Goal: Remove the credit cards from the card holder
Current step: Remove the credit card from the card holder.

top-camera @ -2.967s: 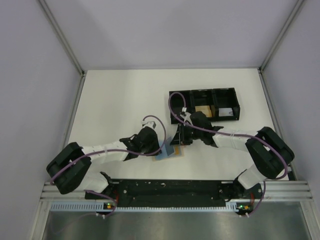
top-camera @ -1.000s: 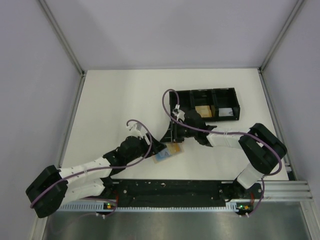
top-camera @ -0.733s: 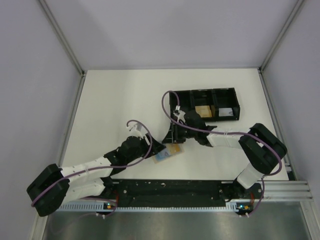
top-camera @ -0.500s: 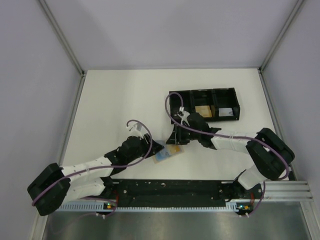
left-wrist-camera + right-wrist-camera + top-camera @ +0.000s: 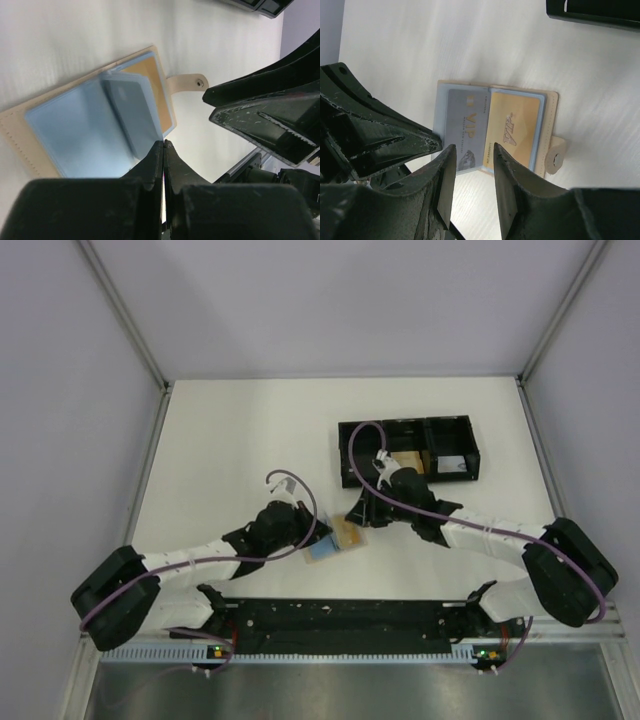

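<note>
The card holder lies open on the table between both arms, tan-bordered with blue-grey panels. A grey credit card sits over its left panel and a gold card in the right one. My left gripper is shut at the holder's near edge. The grey card tilts up and its near corner runs in between the tips. My right gripper hovers open just above the holder's far side, with nothing between its fingers.
A black three-compartment tray stands behind the holder, with a tan block in its middle compartment. The holder's snap strap sticks out sideways. Frame posts and walls bound the table.
My left jaws have gone from open to shut at the grey card's corner. The right arm has stretched out to the right, its gripper staying over the holder.
</note>
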`<action>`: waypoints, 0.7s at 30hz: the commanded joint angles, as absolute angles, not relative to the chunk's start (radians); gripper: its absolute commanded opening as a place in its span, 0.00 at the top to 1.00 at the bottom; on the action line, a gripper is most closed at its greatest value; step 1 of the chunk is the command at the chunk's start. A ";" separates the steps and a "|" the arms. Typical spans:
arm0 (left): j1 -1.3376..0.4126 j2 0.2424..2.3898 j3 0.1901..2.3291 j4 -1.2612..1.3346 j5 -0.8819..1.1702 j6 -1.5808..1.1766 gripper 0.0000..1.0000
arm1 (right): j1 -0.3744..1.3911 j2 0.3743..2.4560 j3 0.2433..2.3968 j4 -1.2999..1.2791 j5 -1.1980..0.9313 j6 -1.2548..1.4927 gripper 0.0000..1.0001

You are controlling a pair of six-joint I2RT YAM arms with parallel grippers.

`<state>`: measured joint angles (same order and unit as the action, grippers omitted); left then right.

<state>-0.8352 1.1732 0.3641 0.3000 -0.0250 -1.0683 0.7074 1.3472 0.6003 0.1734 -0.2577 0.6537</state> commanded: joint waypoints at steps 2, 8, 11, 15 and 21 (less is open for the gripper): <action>-0.839 1.238 0.457 0.368 -0.006 -1.046 1.00 | 0.690 1.307 0.591 0.195 -0.250 0.629 0.64; -0.841 1.328 0.508 0.360 0.069 -1.045 1.00 | 0.675 1.289 0.577 0.198 -0.252 0.621 0.64; -0.839 1.339 0.508 0.357 0.075 -1.043 0.98 | 0.667 1.281 0.574 0.196 -0.252 0.612 0.64; -0.841 1.341 0.509 0.354 0.081 -1.042 0.96 | 0.664 1.282 0.571 0.202 -0.259 0.609 0.64; -0.839 1.333 0.517 0.356 0.089 -1.028 0.83 | 0.657 1.281 0.563 0.213 -0.273 0.609 0.64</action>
<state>-0.8352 1.3376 0.4770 0.3130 0.0711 -1.0454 0.6689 1.3117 0.5755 0.1722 -0.2588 0.6281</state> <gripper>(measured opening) 0.125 0.359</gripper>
